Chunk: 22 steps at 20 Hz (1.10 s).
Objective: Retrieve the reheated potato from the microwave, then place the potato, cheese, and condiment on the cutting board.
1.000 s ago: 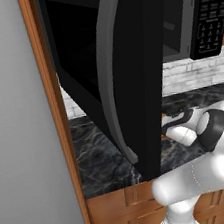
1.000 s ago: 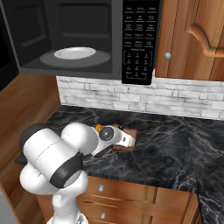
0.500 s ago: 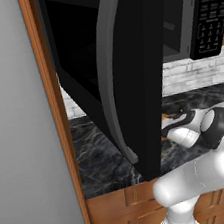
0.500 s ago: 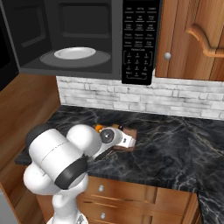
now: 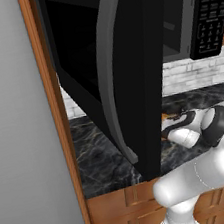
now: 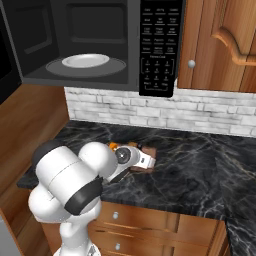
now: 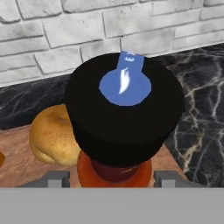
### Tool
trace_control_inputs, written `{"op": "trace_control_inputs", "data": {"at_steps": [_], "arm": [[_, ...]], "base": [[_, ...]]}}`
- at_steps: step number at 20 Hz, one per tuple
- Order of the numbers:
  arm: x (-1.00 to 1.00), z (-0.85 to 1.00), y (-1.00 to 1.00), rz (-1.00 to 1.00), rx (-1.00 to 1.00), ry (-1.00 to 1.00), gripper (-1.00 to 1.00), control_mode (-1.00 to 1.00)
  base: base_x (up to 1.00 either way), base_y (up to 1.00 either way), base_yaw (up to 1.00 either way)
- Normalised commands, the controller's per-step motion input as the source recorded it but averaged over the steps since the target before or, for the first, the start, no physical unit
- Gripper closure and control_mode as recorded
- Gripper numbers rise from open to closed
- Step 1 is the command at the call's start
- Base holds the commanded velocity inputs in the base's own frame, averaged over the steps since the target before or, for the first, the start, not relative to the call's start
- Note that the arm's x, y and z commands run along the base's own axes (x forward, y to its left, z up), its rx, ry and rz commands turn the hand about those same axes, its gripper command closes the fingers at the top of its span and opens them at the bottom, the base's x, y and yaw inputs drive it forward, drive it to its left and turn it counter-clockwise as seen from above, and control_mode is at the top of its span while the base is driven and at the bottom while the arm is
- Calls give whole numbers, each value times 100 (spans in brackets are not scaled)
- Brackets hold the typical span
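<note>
We are coming down to the condiment (image 7: 124,127) on the cutting board (image 7: 17,168) beside the potato (image 7: 52,133), our gripper (image 7: 111,178) fingers apart around it, so next we should grasp it.

Glossy white rounded arm (image 6: 75,175) segments, dark grey joint bands, round grey wrist disc.

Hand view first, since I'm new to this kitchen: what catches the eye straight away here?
The condiment's big black cap with its blue mark, seen from above between the fingertips. Beside it a golden potato lies on the cutting board, before a white brick wall. From the right base view, the microwave hangs open above the counter with a white plate inside.
</note>
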Motion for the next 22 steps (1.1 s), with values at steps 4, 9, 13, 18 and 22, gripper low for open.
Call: {"op": "trace_control_inputs", "data": {"at_steps": [4,9,13,18,22], "arm": [[0,0,0,0,0,0,-100,-100],[5,0,0,0,0,0,-100,-100],[24,0,0,0,0,0,-100,-100],[18,0,0,0,0,0,-100,-100],[-7,0,0,0,0,0,-100,-100]], "base": [[0,0,0],[0,0,0],[0,0,0],[0,0,0],[0,0,0]]}}
